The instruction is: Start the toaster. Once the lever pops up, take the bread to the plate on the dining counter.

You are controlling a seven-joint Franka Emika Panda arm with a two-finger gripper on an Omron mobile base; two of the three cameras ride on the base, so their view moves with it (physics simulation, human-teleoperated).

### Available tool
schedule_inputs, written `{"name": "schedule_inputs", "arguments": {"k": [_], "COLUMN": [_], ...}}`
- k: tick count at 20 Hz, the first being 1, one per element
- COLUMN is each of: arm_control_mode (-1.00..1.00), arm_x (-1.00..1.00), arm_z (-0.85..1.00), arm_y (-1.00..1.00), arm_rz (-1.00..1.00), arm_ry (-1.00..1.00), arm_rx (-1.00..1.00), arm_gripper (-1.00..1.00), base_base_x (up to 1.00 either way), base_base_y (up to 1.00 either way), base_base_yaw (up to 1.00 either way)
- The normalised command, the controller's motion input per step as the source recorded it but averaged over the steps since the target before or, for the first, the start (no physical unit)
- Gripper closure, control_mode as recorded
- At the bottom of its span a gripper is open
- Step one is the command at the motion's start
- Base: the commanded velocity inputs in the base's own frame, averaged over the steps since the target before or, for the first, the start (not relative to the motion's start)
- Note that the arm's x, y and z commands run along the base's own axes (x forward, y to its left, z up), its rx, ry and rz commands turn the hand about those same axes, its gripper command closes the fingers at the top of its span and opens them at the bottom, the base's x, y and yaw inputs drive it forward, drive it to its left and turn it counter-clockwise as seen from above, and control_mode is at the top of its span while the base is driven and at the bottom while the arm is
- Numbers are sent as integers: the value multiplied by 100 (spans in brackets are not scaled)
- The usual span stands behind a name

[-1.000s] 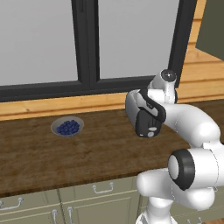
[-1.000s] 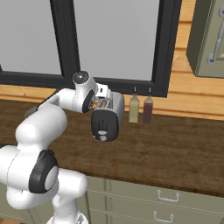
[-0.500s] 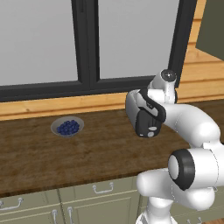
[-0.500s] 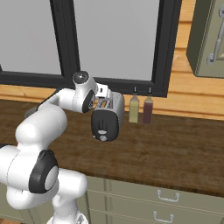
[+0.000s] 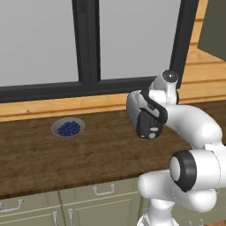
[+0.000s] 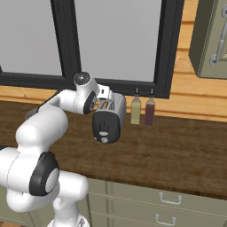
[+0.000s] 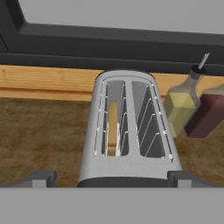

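The silver-white toaster [image 6: 109, 119] stands on the dark wood worktop [image 6: 177, 150] below the window, its black end face toward the front. Its pale lever [image 6: 103, 132] sits just above the round knob. The tan bread [image 7: 113, 127] stands sunk in the left slot of the toaster [image 7: 129, 131]. My gripper [image 7: 113, 179] hovers just above the toaster's near end, open, one fingertip on each side and nothing between them. In the left base view the toaster [image 5: 145, 117] is partly covered by my hand. The plate and the dining counter are out of view.
Two bottles, one olive [image 6: 135, 111] and one dark red [image 6: 150, 111], stand close to the toaster's right against the wooden sill. A grey bowl of blueberries [image 5: 68, 128] sits far to the left. Green cabinet drawers [image 6: 164, 199] run under the worktop.
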Motion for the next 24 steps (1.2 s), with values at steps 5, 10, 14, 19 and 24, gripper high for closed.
{"name": "schedule_inputs", "arguments": {"k": [5, 10, 14, 19, 24], "arm_control_mode": [-100, -100, -100, -100, -100], "arm_x": [0, 0, 0, 0, 0], "arm_z": [0, 0, 0, 0, 0], "arm_y": [0, 0, 0, 0, 0], "arm_rz": [0, 0, 0, 0, 0], "arm_ry": [0, 0, 0, 0, 0], "arm_rx": [0, 0, 0, 0, 0], "arm_gripper": [-100, -100, -100, -100, -100], "base_base_x": [0, 0, 0, 0, 0], "base_base_y": [0, 0, 0, 0, 0], "base_base_yaw": [0, 0, 0, 0, 0]}}
